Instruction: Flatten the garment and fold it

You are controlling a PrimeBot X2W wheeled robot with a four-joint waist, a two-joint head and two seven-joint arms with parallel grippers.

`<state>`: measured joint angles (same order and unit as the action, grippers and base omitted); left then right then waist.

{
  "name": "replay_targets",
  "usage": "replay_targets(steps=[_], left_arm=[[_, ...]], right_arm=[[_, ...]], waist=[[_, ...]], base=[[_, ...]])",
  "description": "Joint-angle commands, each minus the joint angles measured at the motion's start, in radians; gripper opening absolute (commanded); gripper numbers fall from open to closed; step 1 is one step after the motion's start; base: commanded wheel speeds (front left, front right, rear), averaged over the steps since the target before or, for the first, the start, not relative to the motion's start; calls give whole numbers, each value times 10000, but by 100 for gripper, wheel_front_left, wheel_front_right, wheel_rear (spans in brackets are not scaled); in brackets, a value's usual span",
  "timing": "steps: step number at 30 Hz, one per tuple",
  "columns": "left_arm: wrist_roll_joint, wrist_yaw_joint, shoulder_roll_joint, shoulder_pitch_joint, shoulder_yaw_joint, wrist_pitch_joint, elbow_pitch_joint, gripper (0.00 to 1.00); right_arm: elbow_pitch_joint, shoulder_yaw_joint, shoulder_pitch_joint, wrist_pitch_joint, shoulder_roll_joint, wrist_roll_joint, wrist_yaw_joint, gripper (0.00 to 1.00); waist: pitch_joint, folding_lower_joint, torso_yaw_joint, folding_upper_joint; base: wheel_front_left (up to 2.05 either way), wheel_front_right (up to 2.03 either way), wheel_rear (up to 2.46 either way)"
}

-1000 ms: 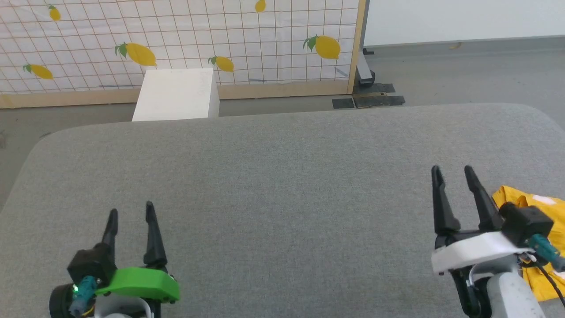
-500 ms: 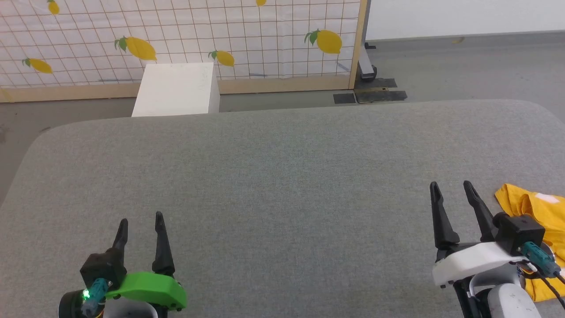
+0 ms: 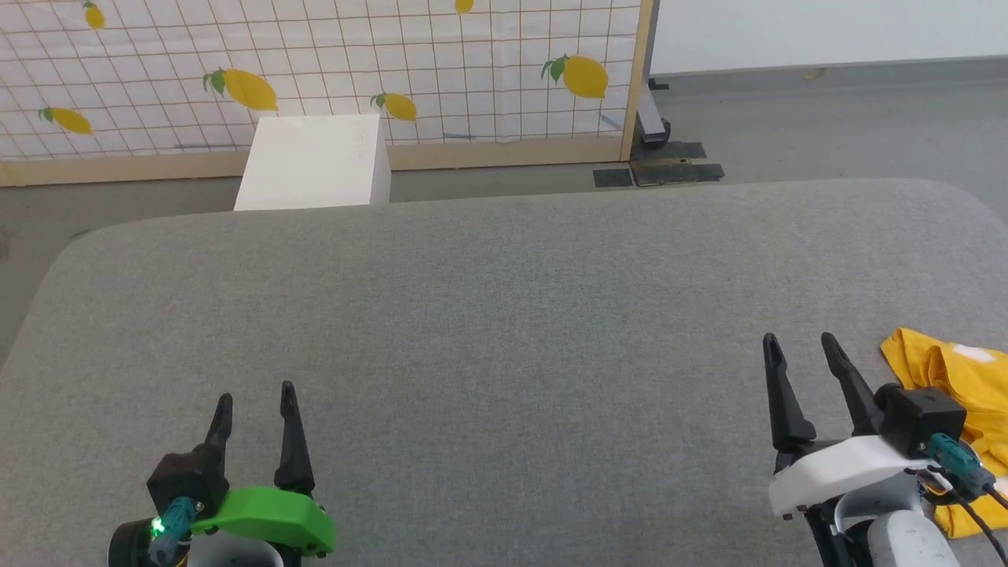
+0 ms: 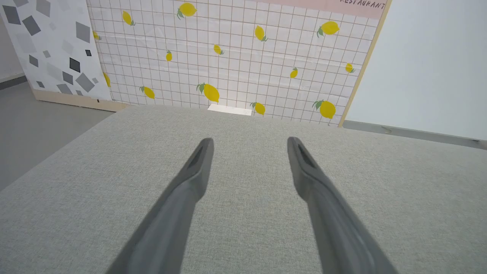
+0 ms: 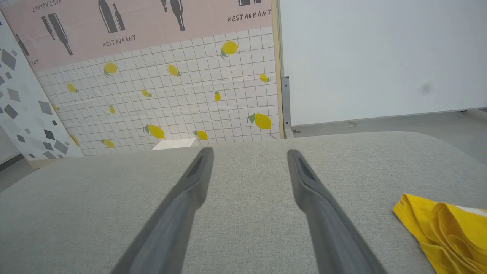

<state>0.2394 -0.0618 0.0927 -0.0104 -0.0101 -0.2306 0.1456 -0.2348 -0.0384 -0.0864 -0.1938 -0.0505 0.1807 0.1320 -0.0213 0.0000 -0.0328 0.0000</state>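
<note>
Right claw [image 3: 799,342] hung released over the grey tabletop [image 3: 504,299], jaws spread and empty, fingers pointing away from the robot. Just beside it, off to its right, lay the garment [image 3: 941,370]: a bunched yellow heap with a white patch showing. It sat near the tabletop's right edge, partly hidden behind the wrist and running out of the head view. So crumpled a pile gave no long axis to read. Left claw [image 3: 257,392], equally spread and empty, stood well apart on the opposite side. The right arm was plainly the nearer one, so the coming reach likely turned on swinging it rightward onto the cloth.
</note>
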Motion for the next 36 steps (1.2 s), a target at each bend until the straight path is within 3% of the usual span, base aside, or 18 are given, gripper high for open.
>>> replay_targets(steps=[1,2,36], left_arm=[[124,23,72,20,-10,-46,12,100],[-5,0,9,0,-21,3,11,0],[-564,145,-96,24,4,540,-332,0]], right_arm=[[-39,23,100,3,3,55,-13,100],[-38,14,0,1,0,9,0,0],[521,99,202,453,1,-415,-3,0]], waist=[[-1,0,-4,0],[0,0,-5,0],[50,0,72,0]], base=[[0,0,0],[0,0,0],[0,0,0]])
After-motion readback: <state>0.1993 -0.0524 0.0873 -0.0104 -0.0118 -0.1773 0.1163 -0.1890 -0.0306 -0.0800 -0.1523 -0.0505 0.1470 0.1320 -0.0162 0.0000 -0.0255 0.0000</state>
